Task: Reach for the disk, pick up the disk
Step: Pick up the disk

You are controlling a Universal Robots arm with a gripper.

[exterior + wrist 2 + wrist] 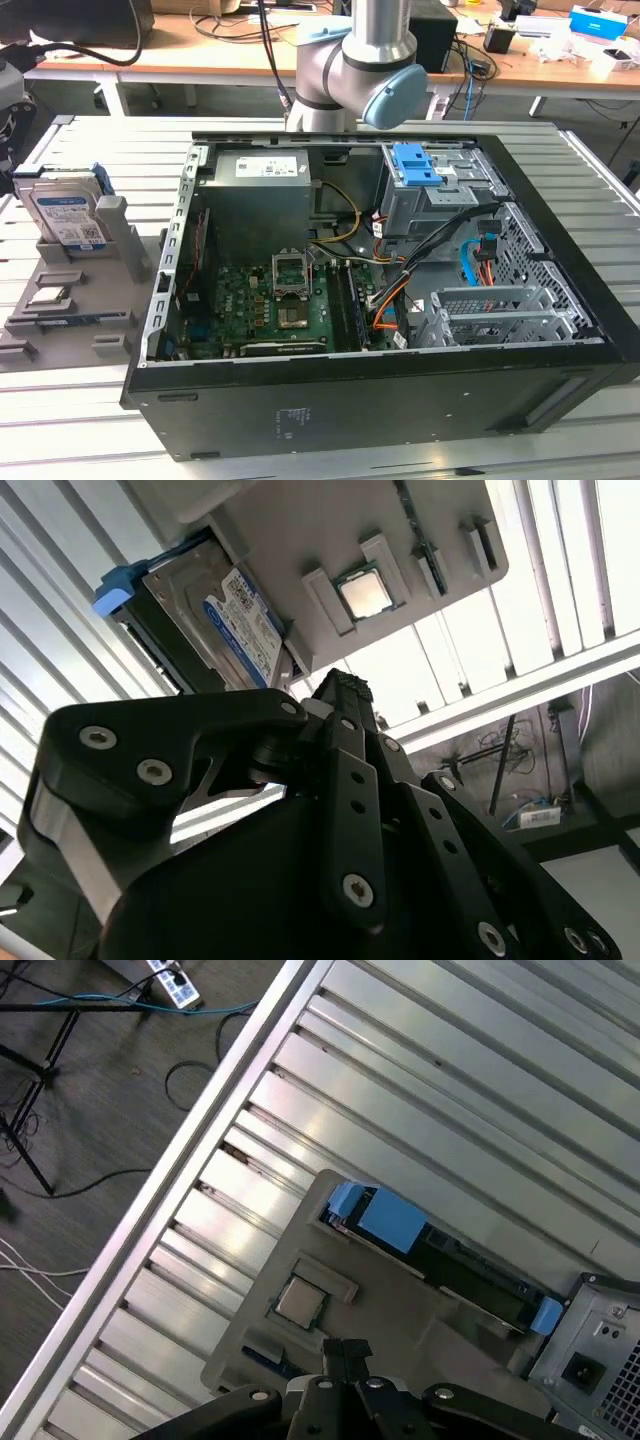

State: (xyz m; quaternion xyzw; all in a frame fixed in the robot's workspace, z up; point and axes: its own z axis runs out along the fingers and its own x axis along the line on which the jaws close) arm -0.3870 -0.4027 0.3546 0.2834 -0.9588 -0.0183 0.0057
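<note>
The work stands at the reach: the hand (347,1352) hangs over the grey holder (120,240) on the slatted worktop (60,420), with its fingertips (345,683) drawn together, as far as both wrist views show, and nothing between them. The disk (68,215) is not yet touched. It stands on edge in a slot of that holder, to the exterior view's left of the open computer case (400,400) and close beside it. Its white-and-blue label faces the exterior camera and its blue bracket (390,1218) runs along the upper edge. In the second wrist view the disk (235,620) lies beyond the fingertips, with a clear gap between them. In the first wrist view the disk (450,1260) shows edge-on, a dark strip capped in blue. The small square chip (300,1302) sits in its own recess of the holder, closer to the hand's line than the disk is. By my judgement, a grasp from here calls first for the jaws to be parted wide enough to straddle the drive's thin body. The hand would then need to be carried across from the chip's side to a spot above the blue-capped edge. It would also need turning so that the pads meet the two broad faces, not the bracket, before any descent. The holder's ribs stand just beside the drive and leave little room for a skewed approach.
</note>
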